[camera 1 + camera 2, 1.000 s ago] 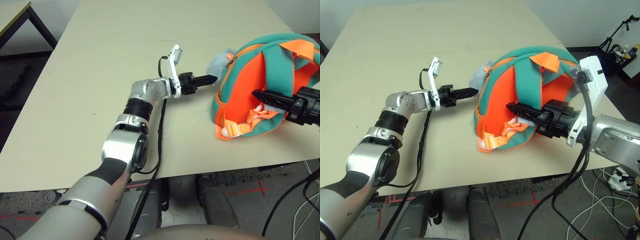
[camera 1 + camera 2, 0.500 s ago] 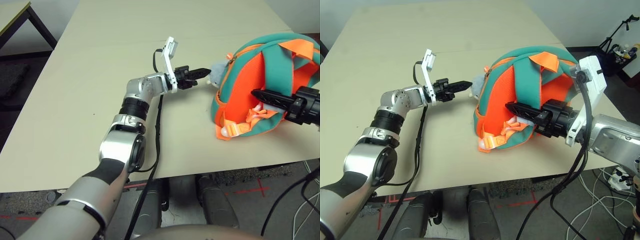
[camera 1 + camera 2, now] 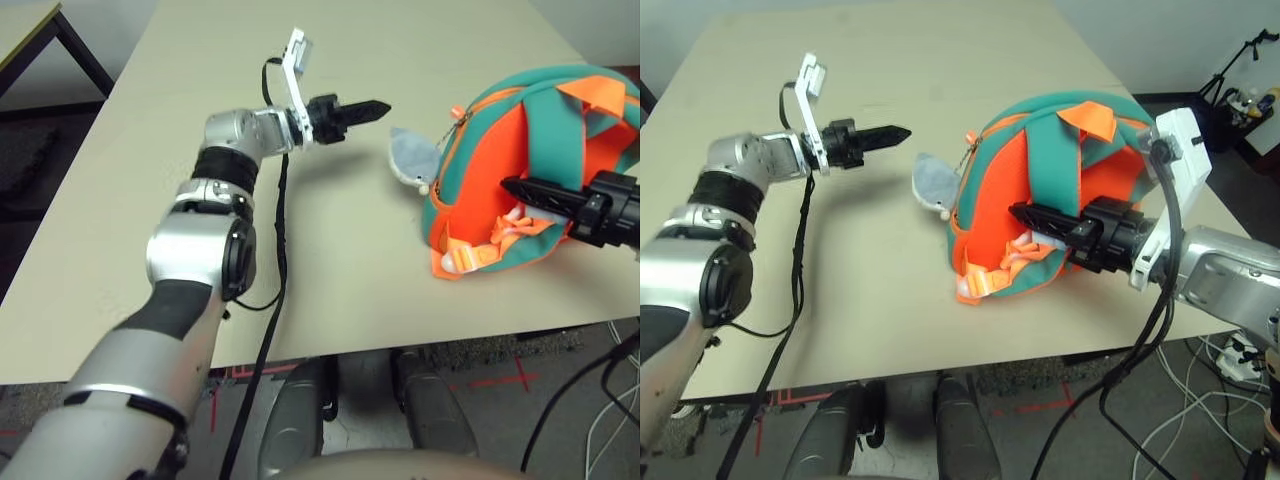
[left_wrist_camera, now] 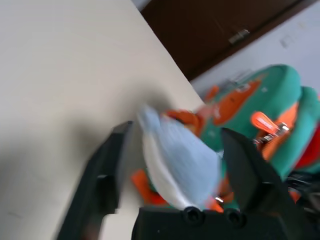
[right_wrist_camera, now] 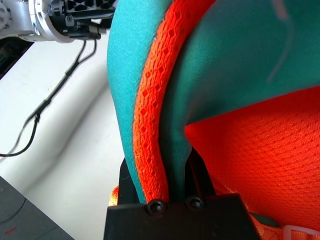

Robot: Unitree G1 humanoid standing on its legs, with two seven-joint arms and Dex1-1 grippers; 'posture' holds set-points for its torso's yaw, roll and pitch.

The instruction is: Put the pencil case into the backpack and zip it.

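Note:
The teal and orange backpack (image 3: pixel 530 140) stands upright at the right of the table. My right gripper (image 3: pixel 510 186) is shut on one of its teal and orange straps (image 5: pixel 160 100). The grey round plush tag (image 3: pixel 408 156) hangs in the air just left of the backpack, from the orange zipper. My left gripper (image 3: pixel 378 105) hovers over the table behind and left of the tag, apart from it. In the left wrist view its fingers (image 4: pixel 107 165) stand open with nothing between them. The pencil case is out of view.
A black cable (image 3: pixel 280 220) trails from my left wrist over the table's near edge. Bare tabletop (image 3: pixel 330 270) stretches left of and behind the backpack. Another table's dark leg (image 3: pixel 85 50) stands at the far left; cables (image 3: pixel 1200 410) lie on the floor at right.
My left gripper has let go of the plush tag, opened, and swung back and left, away from the backpack. The tag now hangs free from the zipper. The right arm has not moved.

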